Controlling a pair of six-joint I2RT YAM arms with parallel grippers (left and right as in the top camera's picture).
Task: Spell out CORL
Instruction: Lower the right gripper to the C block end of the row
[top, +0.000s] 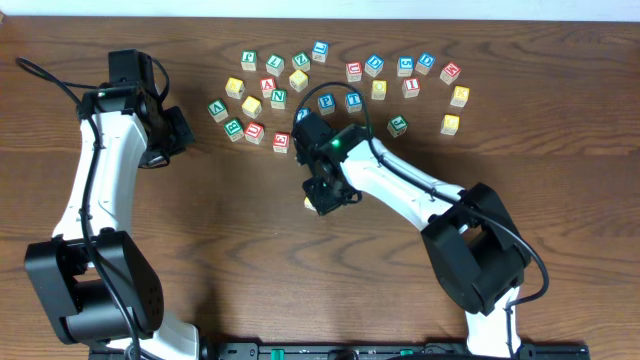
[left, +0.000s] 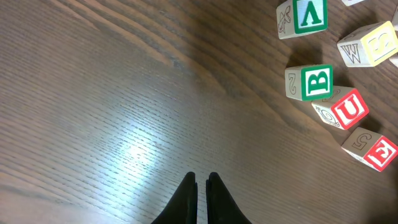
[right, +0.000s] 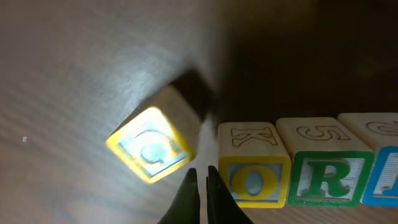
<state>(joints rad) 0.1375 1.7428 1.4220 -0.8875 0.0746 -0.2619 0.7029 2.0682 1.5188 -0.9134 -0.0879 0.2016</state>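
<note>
From above, the right gripper (top: 325, 192) sits low mid-table and the left gripper (top: 175, 130) is off to the side. In the left wrist view, its fingers are together, holding nothing. In the right wrist view, the fingers are together too, beside the yellow C block (right: 152, 147), which sits crooked next to the O block (right: 252, 180) and R block (right: 323, 177). I think a soft nudge should turn C straight against O.

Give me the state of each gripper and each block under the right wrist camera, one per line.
yellow block: askew, out of line, letter lost in glare.
O block: in the row, letter upright.
R block: in the row, next to the O block.
blue block: in the row, cut off by frame edge.
right gripper: shut, empty, tips between yellow block and O block.
left gripper: shut, empty, above the table.
</note>
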